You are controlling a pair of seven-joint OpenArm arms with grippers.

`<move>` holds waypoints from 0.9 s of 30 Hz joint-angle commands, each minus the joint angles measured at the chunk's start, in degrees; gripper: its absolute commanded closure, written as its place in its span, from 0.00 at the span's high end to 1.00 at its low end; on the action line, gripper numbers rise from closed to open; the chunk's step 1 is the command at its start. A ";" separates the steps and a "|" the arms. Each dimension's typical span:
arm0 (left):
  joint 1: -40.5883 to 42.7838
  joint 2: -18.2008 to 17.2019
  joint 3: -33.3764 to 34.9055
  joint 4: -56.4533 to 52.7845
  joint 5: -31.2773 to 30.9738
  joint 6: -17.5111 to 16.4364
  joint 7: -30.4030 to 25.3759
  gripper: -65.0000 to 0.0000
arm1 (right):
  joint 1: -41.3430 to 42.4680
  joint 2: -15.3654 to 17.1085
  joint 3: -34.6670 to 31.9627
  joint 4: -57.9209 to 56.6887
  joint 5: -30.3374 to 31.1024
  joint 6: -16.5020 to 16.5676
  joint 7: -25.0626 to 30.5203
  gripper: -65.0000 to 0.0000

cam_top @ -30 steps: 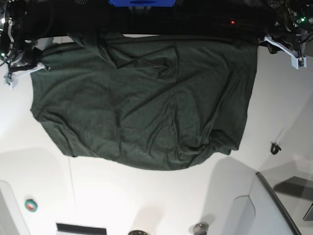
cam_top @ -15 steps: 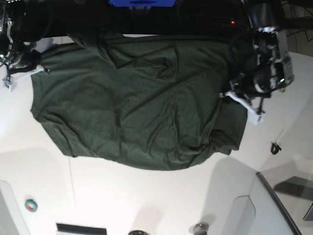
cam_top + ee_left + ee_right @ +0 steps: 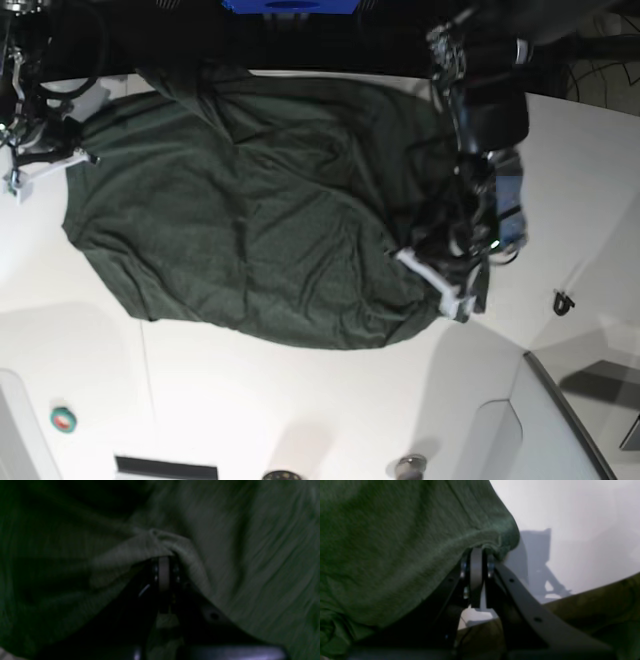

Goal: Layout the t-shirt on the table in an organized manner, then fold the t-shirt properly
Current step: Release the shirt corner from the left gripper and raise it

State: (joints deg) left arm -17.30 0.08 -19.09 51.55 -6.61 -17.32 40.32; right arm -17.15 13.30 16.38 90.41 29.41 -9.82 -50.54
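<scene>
The dark green t-shirt (image 3: 260,220) lies crumpled across the white table (image 3: 300,400), its right side bunched inward. My left gripper (image 3: 435,280) sits at the shirt's lower right part. In the left wrist view the left gripper (image 3: 163,561) is shut with a fold of t-shirt (image 3: 155,542) pinched at its tips. My right gripper (image 3: 45,165) is at the shirt's left corner. The right wrist view shows the right gripper (image 3: 476,552) shut on the hem of the t-shirt (image 3: 395,542), with the bare table (image 3: 570,517) beside it.
A small black clip (image 3: 563,301) lies on the table right of the shirt. A grey bin (image 3: 560,420) fills the lower right corner. A small green and red disc (image 3: 63,419) sits at lower left near a thin dark seam (image 3: 148,370). A blue object (image 3: 290,5) is at the top edge.
My left arm swung from the shirt's upper right corner down to its lower right, shut its jaws on cloth, and the shirt's right edge gathered leftward. The right gripper barely moved.
</scene>
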 commanded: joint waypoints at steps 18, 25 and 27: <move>13.83 -0.56 -9.52 37.29 -12.42 0.13 18.37 0.04 | 3.39 0.72 0.28 0.89 -0.18 0.02 -2.33 0.02; 30.71 -4.60 -24.82 36.05 -42.49 -8.04 19.51 0.45 | 2.60 0.81 0.28 0.89 -0.18 0.11 -2.33 0.02; 31.67 -6.45 -25.52 30.60 -46.53 -11.03 19.42 0.45 | 2.51 0.81 0.28 0.89 -0.18 0.20 -2.33 0.02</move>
State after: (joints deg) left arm 14.92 -5.91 -44.64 80.99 -51.68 -27.81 60.18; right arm -15.14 13.30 16.38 90.37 29.17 -9.80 -53.60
